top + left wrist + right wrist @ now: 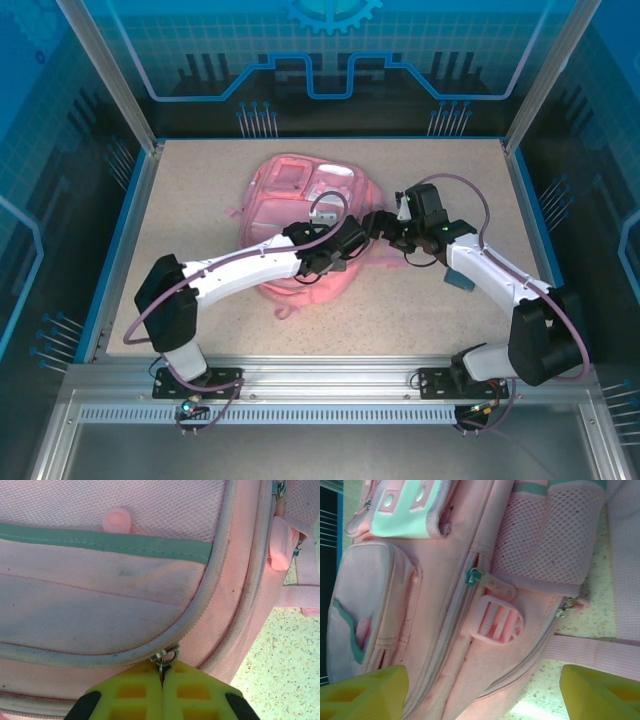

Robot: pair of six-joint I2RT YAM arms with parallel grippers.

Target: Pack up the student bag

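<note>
1. Left claw had its yellow fingers pressed together on the small metal zipper pull at the rounded corner of the front pocket. The hold appeared to be by the tips only.
2. Right claw stood wide apart and empty above the side of the bag, near the round plastic buckle. No contact could be seen.
3. The bag lay flat at the middle of the speckled table, just ahead of both arms, front pockets facing up.
4. Step in hand, as judged: unzipping a compartment.
   - You would do well to draw the pull along the curve of the zip, low to the cloth, rather than straight off it.
   - With so shallow a bite the tab could slip out, so keep the speed slow.
   - The soft body would likely drag along unless you set the free claw down on it as an anchor.
5. Materials noted:
   - pink woven fabric, slightly soiled
   - a teal trim band
   - raised pale piping round the pocket
   - an open mesh side pocket
   - flat webbing strap
</note>
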